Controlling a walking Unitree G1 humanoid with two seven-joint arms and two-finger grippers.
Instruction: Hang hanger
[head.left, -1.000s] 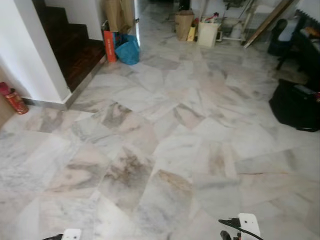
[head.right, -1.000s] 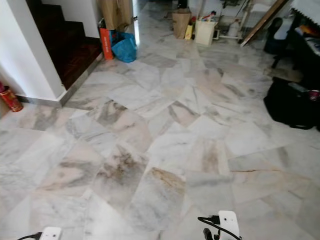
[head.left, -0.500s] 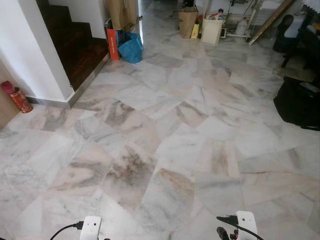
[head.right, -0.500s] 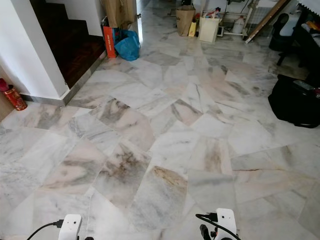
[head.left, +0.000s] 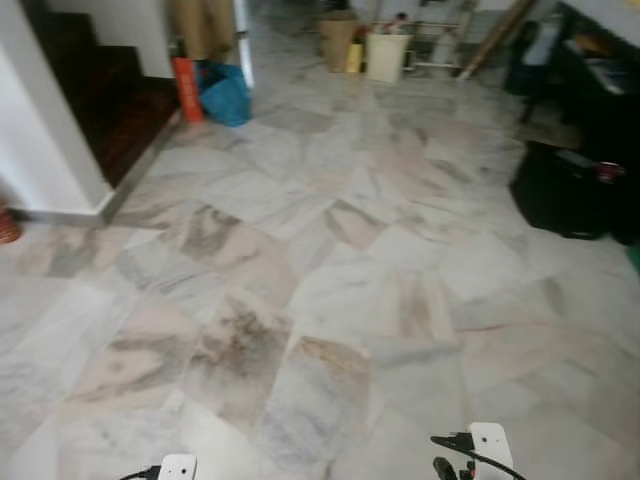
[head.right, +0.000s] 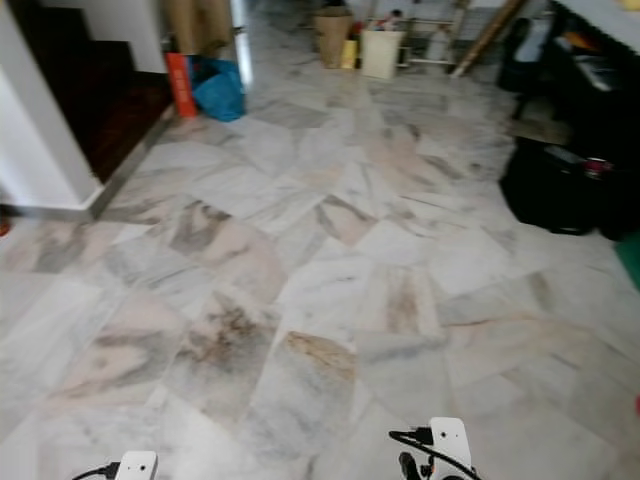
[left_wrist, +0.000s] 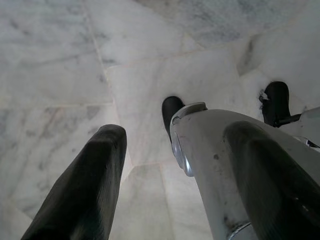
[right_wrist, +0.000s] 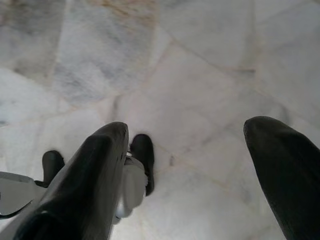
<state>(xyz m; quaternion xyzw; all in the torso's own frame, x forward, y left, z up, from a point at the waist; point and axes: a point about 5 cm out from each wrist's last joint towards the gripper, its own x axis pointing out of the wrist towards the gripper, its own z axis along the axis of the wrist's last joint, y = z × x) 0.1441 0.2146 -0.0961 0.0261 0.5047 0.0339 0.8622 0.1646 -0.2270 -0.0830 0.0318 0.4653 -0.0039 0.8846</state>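
Hanging low over the marble floor (head.left: 330, 300), the left gripper (left_wrist: 165, 165) and right gripper (right_wrist: 200, 165) both have fingers spread, holding nothing. A blue bag (head.left: 225, 97) sits upper left, a black bag (head.left: 555, 190) at right.

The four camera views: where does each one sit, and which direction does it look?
Left eye and right eye views: on the head, looking forward and down over the marble floor; both share the blue bag and black bag.
Left wrist view: on the left arm, looking down past the open left gripper.
Right wrist view: likewise, right gripper open.
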